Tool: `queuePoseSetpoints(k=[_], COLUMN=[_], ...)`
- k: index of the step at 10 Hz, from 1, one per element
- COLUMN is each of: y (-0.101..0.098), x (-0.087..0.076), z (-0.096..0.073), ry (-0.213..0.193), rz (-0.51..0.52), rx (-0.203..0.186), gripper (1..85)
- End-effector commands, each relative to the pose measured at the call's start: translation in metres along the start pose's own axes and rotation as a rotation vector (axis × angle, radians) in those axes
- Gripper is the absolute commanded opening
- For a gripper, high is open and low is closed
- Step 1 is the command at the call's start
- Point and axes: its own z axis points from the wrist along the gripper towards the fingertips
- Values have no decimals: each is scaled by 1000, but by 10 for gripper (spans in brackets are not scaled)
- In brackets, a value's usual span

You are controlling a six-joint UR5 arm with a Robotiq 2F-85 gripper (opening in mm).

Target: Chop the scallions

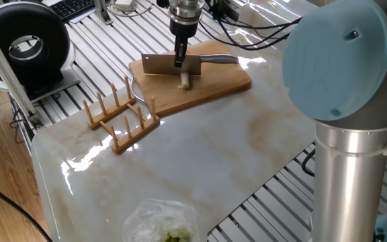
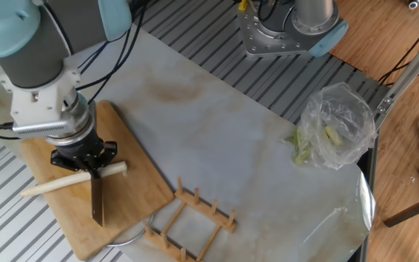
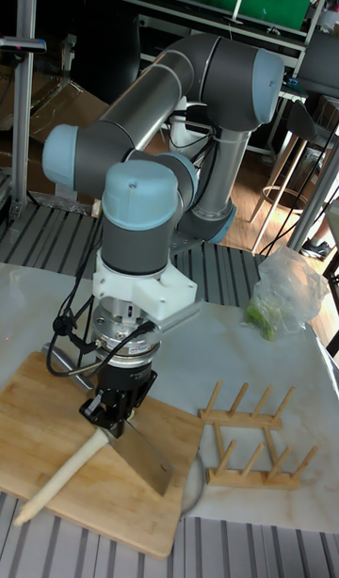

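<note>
We start at the left of the other fixed view, where the wooden cutting board (image 2: 133,191) lies on the bench (image 2: 253,153), and we use this board as our place marker. The scallions (image 2: 53,183) are one long pale stalk that lies flat on the board. Its long line runs from the board's left side across to the middle, and one end sticks out a little past the blade on the right. Right over the stalk is the claw (image 2: 86,161), pinched tight on the top of the cleaver's blade. The blade points down and crosses the stalk like a plus sign, near the stalk's right end. In the one fixed view the blade edge looks like it is on or very near the stalk, but we cannot tell if it has cut through. So the stalk is straight under the claw, and most of it reaches off to the left, which we think is where more cuts would go. Next, just right of the board, a wooden rack (image 2: 195,218) with pegs sits on the shiny marble bench. Far to the right of the board, a clear bag (image 2: 333,127) with green bits rests near the bench edge. Around the bench we see metal slats, cables, a wood floor and a round black fan (image 1: 25,47).
</note>
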Motion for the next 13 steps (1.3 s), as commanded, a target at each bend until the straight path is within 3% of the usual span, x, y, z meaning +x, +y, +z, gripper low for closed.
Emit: queuePoseSetpoints(k=[1,4,10,13], y=[2,4,14,-1], x=[1,-9,-9,-9], z=[-13,0,-10,5], ry=[7,-1,38,8], rz=[-7,17,74,64], rx=[-13,-1,-25,4], gripper=[13,13,13,13])
